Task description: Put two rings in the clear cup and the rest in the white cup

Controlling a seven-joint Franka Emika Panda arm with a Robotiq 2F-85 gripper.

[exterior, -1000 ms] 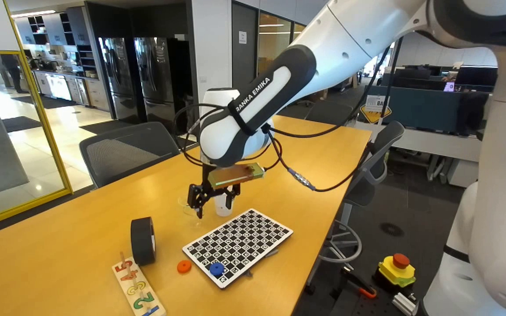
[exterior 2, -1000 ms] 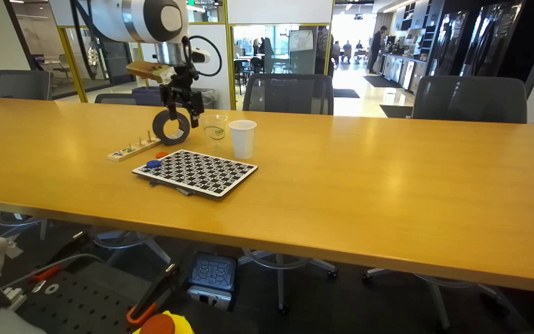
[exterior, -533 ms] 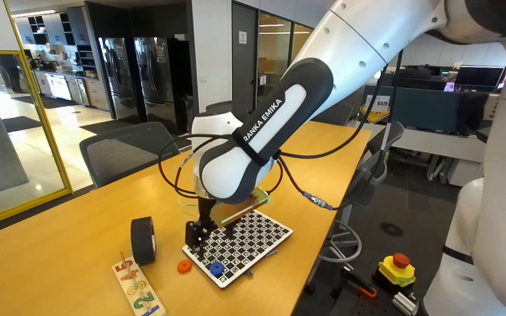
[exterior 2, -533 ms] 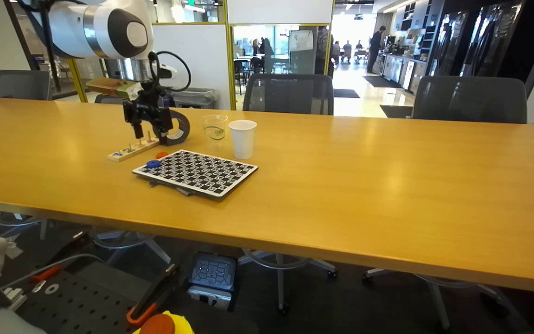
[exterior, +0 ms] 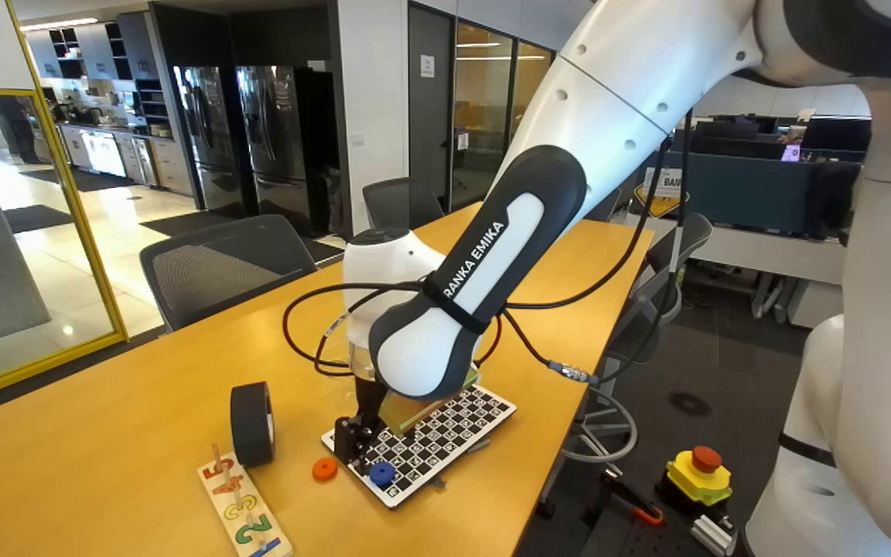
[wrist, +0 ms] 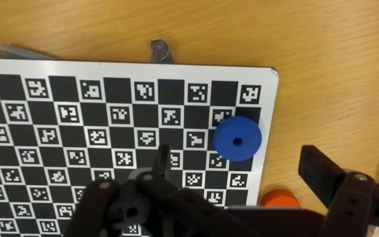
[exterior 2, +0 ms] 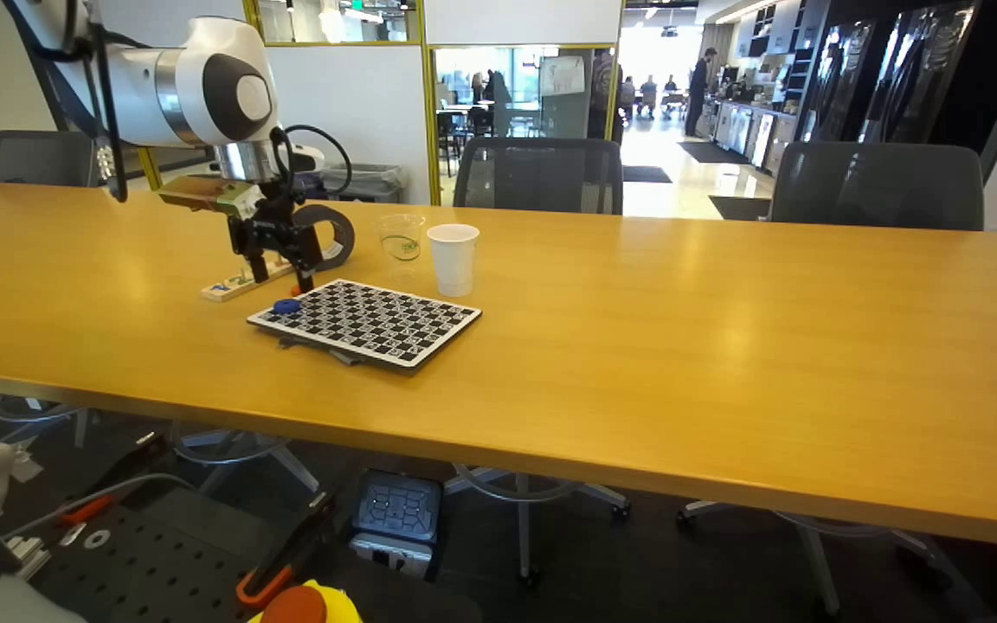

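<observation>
At the left in an exterior view, a pale wooden peg board [exterior 2: 226,291] with coloured numerals lies on the tabletop [exterior 2: 680,346], in from both long edges. The gripper [exterior 2: 281,279] points down, hiding part of the peg board's right half in that view, its fingers [wrist: 321,177] spread wide. In the wrist view one of them shows at the left against the checkered board [exterior 2: 377,320] and the other at the right against bare tabletop, past that board's short edge; whether either touches anything, I cannot tell. The blue ring [exterior 2: 286,305] lies flat on the checkered board, at the short edge and, in an exterior view, near its left corner. The orange ring [exterior: 324,469] lies flat on the tabletop just off the same edge, partly hidden in the wrist view. Next comes a black roll [exterior 2: 345,232], standing on its rim toward the tabletop's far edge. The checkered board reaches on to the right, its lowest corner turned to the tabletop's near edge, grey pieces [wrist: 161,52] sticking out from under its near long edge. Behind it the clear cup [exterior 2: 401,232], with green print, stands upright, and just to its right the white cup [exterior 2: 453,260], also upright, beside the board's far long edge.
</observation>
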